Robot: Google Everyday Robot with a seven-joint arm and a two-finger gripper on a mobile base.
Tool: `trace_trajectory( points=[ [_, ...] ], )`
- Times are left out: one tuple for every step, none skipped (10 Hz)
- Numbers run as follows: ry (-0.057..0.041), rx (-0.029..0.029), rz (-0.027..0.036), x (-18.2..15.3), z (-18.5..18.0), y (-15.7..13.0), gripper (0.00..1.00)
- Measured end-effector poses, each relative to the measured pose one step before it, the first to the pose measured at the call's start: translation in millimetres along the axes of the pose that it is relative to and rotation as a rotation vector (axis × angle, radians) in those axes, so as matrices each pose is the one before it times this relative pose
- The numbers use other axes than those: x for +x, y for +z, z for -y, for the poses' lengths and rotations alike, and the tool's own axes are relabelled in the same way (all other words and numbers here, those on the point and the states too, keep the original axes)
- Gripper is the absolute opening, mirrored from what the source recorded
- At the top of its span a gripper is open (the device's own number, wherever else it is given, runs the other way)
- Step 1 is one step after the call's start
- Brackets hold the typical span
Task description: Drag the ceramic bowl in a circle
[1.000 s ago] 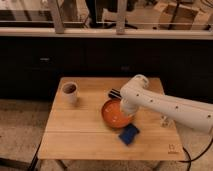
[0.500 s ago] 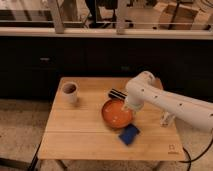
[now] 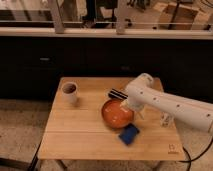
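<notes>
Alt: an orange-red ceramic bowl (image 3: 117, 114) is seen near the middle of a light wood table (image 3: 75, 127), a bit to the right. A white robot arm is stretched in from the right & its gripper (image 3: 131, 106) is set at the bowl's right rim, so the bowl lies left of the claw. The claw is mostly open. A blue pad (image 3: 129, 134) is placed just in front of the bowl, a dark bar (image 3: 118, 93) just behind, a white cup (image 3: 69, 92) well apart at left; room for a circle is judged tight. Behind: dark cabinets, window rail; speckled floor
</notes>
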Motion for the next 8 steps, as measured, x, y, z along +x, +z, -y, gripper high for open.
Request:
trace_trajectory(
  points=[
    [0.00049, 0.01661, 0.01291, 2.53, -4.31, 6.76, 0.8],
    [0.00358, 0.01656, 0.01737, 1.82, -4.46, 6.47, 0.8],
    [0.00268, 0.00756, 0.01475, 1.61, -2.99, 4.11, 0.8],
    [-0.00004, 0.00878, 0.02423, 0.16, -0.08, 7.99, 0.77],
    [-0.00069, 0.00673, 0.01544, 0.01, 1.01, 6.62, 0.7],
    [-0.00116, 0.00983, 0.01908, -0.77, 1.18, 6.88, 0.63],
    [0.00014, 0.01549, 0.01612, -0.14, 0.84, 4.81, 0.62],
    [0.00176, 0.0115, 0.00812, -0.09, -0.14, 3.42, 0.62]
  ],
)
